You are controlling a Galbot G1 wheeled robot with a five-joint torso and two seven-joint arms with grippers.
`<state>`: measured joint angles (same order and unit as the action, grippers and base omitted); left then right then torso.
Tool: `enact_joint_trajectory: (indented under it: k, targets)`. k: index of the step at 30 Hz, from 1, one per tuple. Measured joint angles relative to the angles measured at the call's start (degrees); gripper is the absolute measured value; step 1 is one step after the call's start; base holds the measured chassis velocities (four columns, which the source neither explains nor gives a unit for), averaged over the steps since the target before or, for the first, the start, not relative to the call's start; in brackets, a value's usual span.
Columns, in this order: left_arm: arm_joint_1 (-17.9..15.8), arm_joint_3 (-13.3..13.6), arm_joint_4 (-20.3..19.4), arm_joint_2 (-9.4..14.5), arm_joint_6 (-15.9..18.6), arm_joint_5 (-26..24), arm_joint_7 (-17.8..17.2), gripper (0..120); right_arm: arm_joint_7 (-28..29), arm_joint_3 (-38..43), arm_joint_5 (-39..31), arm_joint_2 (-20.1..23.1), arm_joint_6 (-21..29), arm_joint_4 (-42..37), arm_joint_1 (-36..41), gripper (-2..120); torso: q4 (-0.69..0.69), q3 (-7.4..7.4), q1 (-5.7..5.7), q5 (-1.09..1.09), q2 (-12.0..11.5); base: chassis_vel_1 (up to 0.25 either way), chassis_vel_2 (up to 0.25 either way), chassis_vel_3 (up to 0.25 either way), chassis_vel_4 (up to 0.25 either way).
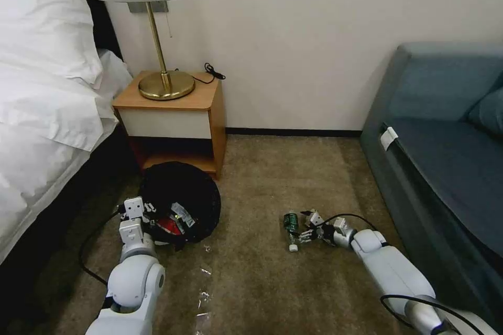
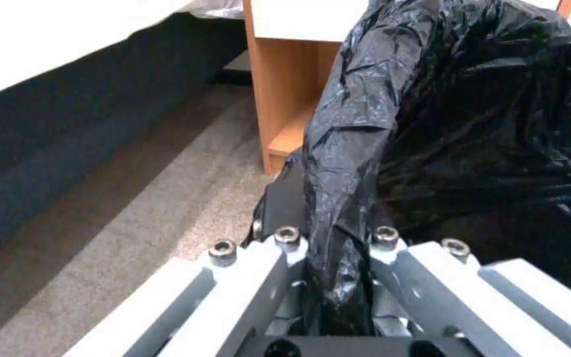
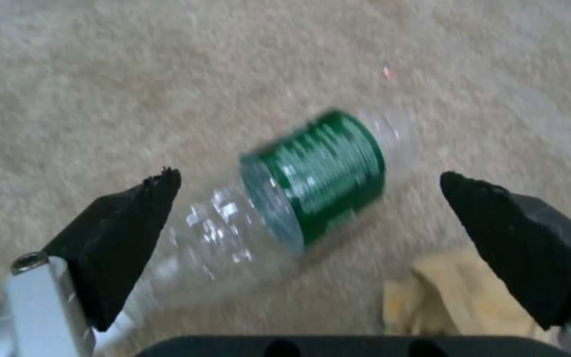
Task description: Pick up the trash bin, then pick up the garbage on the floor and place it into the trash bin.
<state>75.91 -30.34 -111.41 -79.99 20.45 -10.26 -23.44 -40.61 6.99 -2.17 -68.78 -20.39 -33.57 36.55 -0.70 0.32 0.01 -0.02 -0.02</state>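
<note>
Your left end effector (image 2: 335, 277) is clamped on the black-bagged rim of the trash bin (image 1: 181, 201), which sits low over the carpet (image 1: 251, 282) just before the nightstand (image 1: 173, 120), with the bed (image 1: 42, 131) close on its left. Your right end effector (image 3: 309, 208) is spread wide above the green-labelled bottle (image 3: 312, 183), which lies on open carpet beside a yellow-brown wrapper (image 3: 451, 292); the sofa (image 1: 445, 157) bounds the right side. Red litter (image 1: 167, 226) shows inside the bin
</note>
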Motion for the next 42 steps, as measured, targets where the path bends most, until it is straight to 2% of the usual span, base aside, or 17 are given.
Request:
enact_joint_trajectory:
  k: [9,26,32,33,36,39,42]
  targets:
    - [0.71,-0.33,-1.19,0.75,0.08,-0.06,0.01,3,2.91,2.68,0.88,-1.39,-0.11,5.17,-1.29,100,0.0,0.0,0.0,0.01,0.0,0.0,0.0,0.0,0.0]
    - [1.87,-0.77,-2.19,0.84,-0.21,0.06,0.07,3,9.65,4.63,1.25,-1.57,2.0,9.96,-1.4,99,0.02,0.0,0.0,0.01,0.0,0.0,0.0,0.0,0.0]
    - [1.85,-0.63,-2.22,0.66,-0.29,0.16,0.07,3,11.74,5.09,0.7,-1.35,2.1,10.18,-0.44,81,0.01,0.0,0.0,0.01,0.0,0.0,0.0,0.0,0.0]
    - [1.85,-0.63,-2.22,0.66,-0.29,0.16,0.07,3,11.74,5.09,0.7,-1.35,2.1,10.18,-0.44,81,0.01,0.0,0.0,0.01,0.0,0.0,0.0,0.0,0.0]
    - [1.73,-0.55,-2.23,0.64,-0.31,0.22,0.06,3,12.01,5.15,0.02,-1.44,2.16,9.74,-0.25,64,0.01,0.0,0.0,0.0,0.0,0.0,0.0,0.0,0.0]
    - [1.73,-0.55,-2.23,0.63,-0.32,0.23,0.06,3,12.07,5.16,-0.07,-1.54,2.18,9.73,-0.26,59,0.01,0.0,0.0,0.0,0.0,0.0,0.0,0.0,0.0]
    - [1.7,-0.55,-2.12,0.66,-0.38,0.24,0.05,3,12.18,5.08,-0.08,-1.68,2.18,9.73,-0.37,46,0.01,0.0,0.0,0.0,0.0,0.0,0.0,0.0,0.0]
